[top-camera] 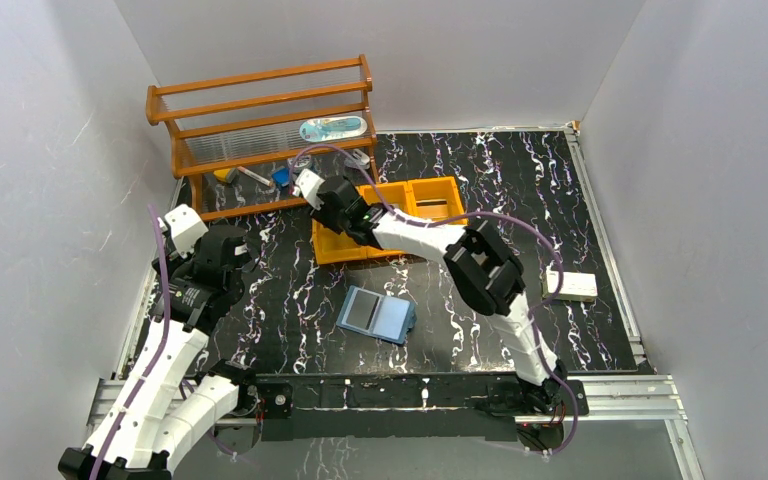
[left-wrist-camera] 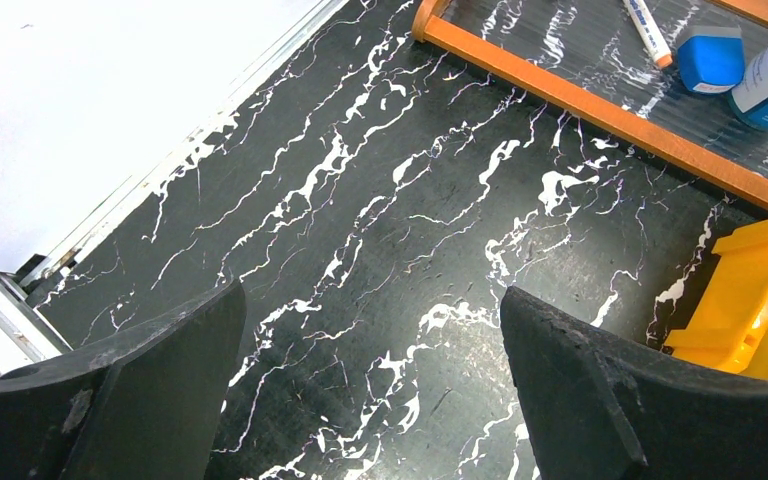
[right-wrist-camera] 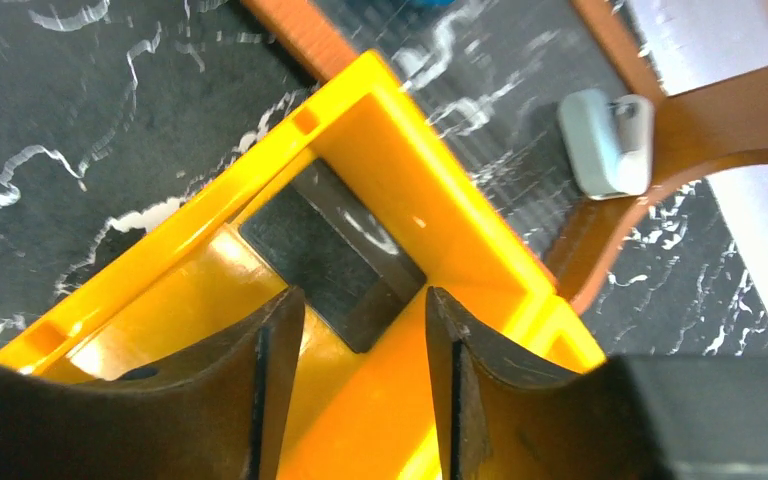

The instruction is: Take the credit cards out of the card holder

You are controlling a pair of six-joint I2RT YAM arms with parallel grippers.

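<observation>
**Unloading in progress, overhead and wrist views.** The right hand [right-wrist-camera: 365, 300] hung over the left compartment of the orange tray [right-wrist-camera: 430, 190], its fingers parted and grasping nothing; a dark card [right-wrist-camera: 325, 250] lay flat in that compartment's corner, just beyond the fingertips, and was judged delivered; what looked like a further card lay in the tray's right compartment, too small to confirm. The card holder [top-camera: 392, 320] lay open on the bench, near the tray on the side toward the arm bases; a grey card [top-camera: 362, 310] sat in its left half, so at least one extraction was judged outstanding; its right half showed only blue. The left hand [left-wrist-camera: 372, 292] was released wide over the bench to the left of the tray, holding nothing. The bench [top-camera: 520, 190] was black with white marble veining; a wooden rack [top-camera: 260, 110] stood behind the tray, and a white box [top-camera: 571, 286] lay well to its right; plain white walls [top-camera: 50, 150] enclosed three sides.
</observation>
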